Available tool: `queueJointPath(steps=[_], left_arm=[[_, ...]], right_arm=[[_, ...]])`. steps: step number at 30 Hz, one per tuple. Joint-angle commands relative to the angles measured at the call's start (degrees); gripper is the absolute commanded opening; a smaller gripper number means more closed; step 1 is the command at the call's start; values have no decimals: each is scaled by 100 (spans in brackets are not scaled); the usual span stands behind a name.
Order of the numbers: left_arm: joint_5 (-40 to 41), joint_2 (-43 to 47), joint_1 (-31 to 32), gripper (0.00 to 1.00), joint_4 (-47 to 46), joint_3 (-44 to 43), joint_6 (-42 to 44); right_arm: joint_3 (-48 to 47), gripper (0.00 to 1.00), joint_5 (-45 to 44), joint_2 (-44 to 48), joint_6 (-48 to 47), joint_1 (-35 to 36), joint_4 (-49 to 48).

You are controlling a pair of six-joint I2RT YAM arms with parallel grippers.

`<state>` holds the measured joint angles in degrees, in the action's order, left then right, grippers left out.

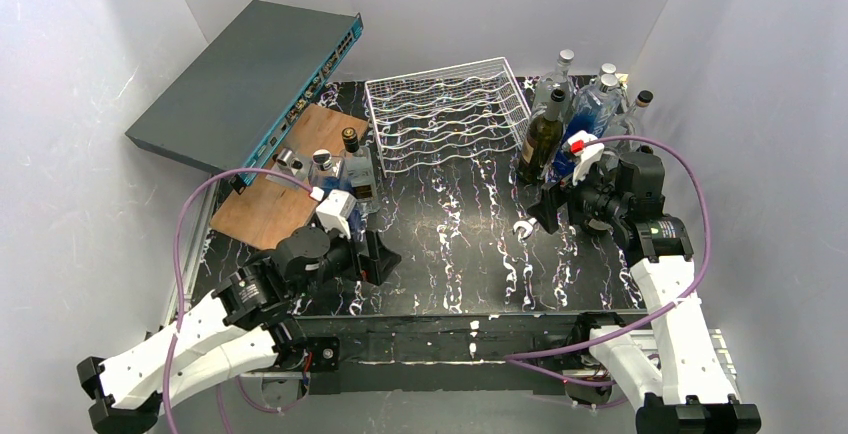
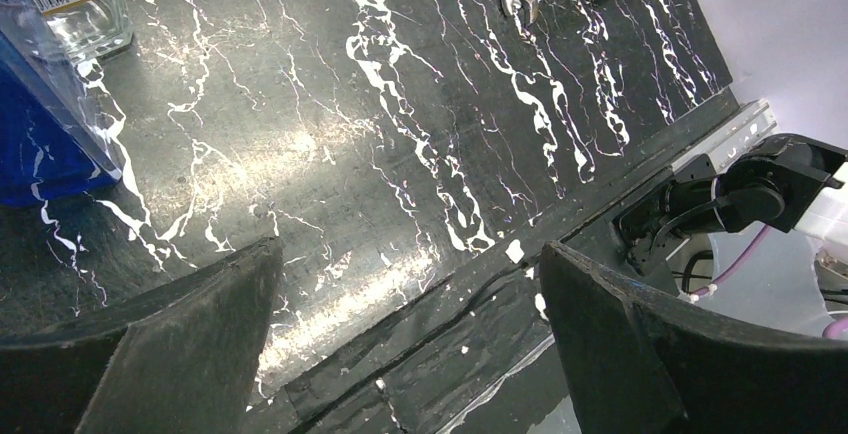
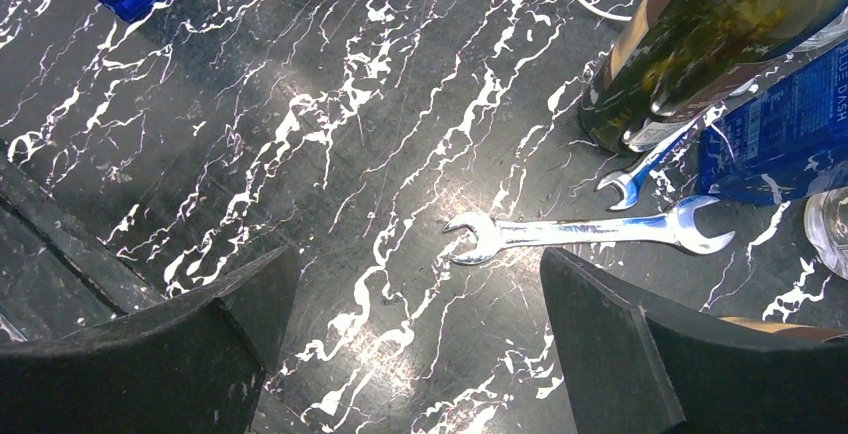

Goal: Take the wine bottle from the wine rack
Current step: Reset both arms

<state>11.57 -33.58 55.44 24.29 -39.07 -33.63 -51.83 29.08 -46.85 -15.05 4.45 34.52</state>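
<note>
Two sets of jaws wide, nothing held: left end effector [image 2: 408,259] over bare table [image 2: 330,134], right end effector [image 3: 418,259] near wrench [image 3: 585,231]. Table black, white-veined, glossy. Wine bottle [image 1: 541,139] upright on table, just right of wine rack [image 1: 447,114], among other bottles [image 1: 598,104]. White walls [image 1: 450,4] enclose three sides.

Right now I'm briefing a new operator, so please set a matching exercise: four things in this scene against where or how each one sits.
Things:
1 wine rack
2 network switch
3 large wrench
4 dark wine bottle

Places:
A standing just right of the rack
B tilted, back left
C back centre
D lying flat on the table

Pairs: 1-C, 2-B, 3-D, 4-A
</note>
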Motion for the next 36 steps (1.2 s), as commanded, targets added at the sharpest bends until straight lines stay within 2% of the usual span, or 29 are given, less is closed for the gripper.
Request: queueJointPath(steps=[1,36], left_arm=[[214,147,-22,99,125,-66,50],[381,449,-33,99,260,13,40]], right_arm=[[-44,100,151,65,55,-49,-181],[11,100,148,115,98,-119,-200]])
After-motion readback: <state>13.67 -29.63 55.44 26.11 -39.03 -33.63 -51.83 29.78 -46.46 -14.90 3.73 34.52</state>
